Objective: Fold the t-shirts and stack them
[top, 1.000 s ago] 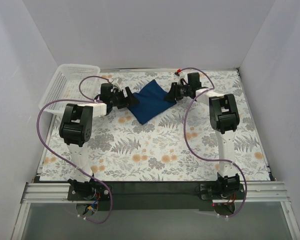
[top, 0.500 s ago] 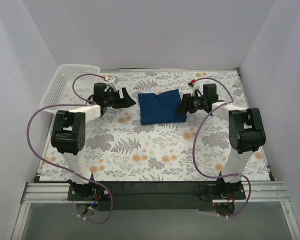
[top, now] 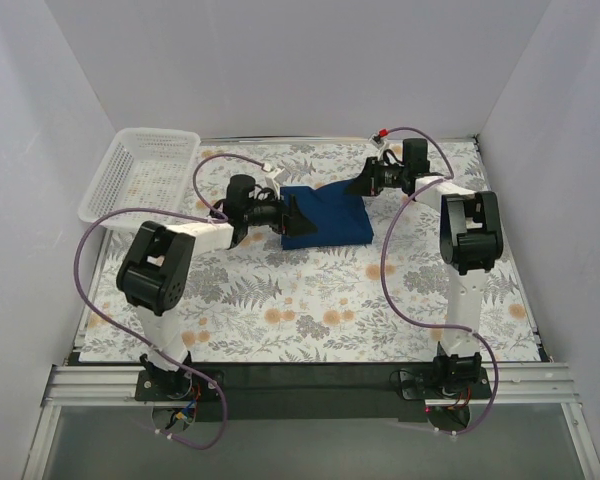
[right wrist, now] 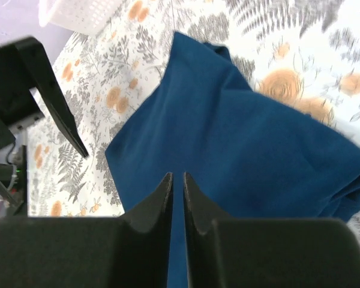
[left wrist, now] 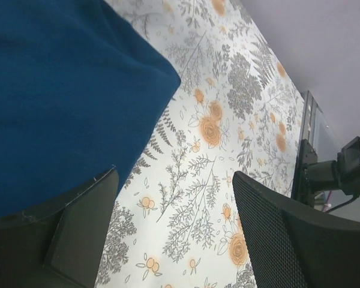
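Note:
A dark navy t-shirt (top: 327, 216) lies folded into a rough rectangle at the middle back of the floral table. My left gripper (top: 288, 214) is at its left edge and open. In the left wrist view the gripper (left wrist: 175, 180) has its fingers wide apart with bare tablecloth between them, and one finger (left wrist: 78, 228) meets the t-shirt's (left wrist: 60, 90) edge. My right gripper (top: 366, 186) hovers at the shirt's far right corner. In the right wrist view the gripper (right wrist: 177, 176) is shut to a thin slit over the t-shirt (right wrist: 240, 144), with no cloth visibly pinched.
A white lattice basket (top: 145, 172) stands at the back left corner, also seen as a basket (right wrist: 78, 12) in the right wrist view. White walls close the table on three sides. Purple cables loop from both arms. The tablecloth (top: 310, 300) in front of the shirt is bare.
The left gripper has moved right to the shirt's left edge. The right gripper has moved back to the far right corner and closed. The shirt lies about as it did half a second ago.

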Controlling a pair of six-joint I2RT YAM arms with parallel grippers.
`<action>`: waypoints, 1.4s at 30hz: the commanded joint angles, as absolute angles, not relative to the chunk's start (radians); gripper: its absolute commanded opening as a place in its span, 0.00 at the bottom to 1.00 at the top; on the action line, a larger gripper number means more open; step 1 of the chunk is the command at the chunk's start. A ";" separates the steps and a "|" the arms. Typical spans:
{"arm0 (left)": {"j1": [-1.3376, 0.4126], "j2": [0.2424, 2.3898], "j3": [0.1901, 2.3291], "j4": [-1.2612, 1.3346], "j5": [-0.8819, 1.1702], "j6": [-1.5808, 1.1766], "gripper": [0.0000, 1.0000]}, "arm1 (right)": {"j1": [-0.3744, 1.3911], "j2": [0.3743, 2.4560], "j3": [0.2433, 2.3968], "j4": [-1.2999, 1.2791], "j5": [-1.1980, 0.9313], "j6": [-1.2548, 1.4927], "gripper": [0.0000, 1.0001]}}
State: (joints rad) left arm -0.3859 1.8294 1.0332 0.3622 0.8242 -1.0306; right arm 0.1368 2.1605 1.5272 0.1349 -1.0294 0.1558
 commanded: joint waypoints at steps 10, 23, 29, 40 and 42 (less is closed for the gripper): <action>-0.399 2.060 1.131 0.428 0.844 -1.082 0.70 | 0.146 2.408 1.785 0.061 -0.979 0.376 0.17; -0.397 2.082 1.105 0.348 0.822 -1.031 0.70 | 0.104 2.531 1.986 0.032 -0.729 0.463 0.15; -0.397 2.072 1.098 0.327 0.816 -1.003 0.71 | 0.074 2.595 2.100 0.009 -0.706 0.445 0.15; -0.324 1.933 1.274 0.316 0.788 -1.029 0.88 | 0.040 2.260 1.864 0.006 -0.955 0.160 0.24; -0.278 1.968 1.316 0.354 0.814 -1.110 0.95 | 0.038 2.156 1.707 0.006 -1.038 0.100 0.25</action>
State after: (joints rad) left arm -0.3477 2.0228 1.2312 0.3084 0.8127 -1.0317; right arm 0.0452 2.3852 1.8420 -0.0261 -0.8673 0.2600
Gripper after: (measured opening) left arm 0.909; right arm 0.243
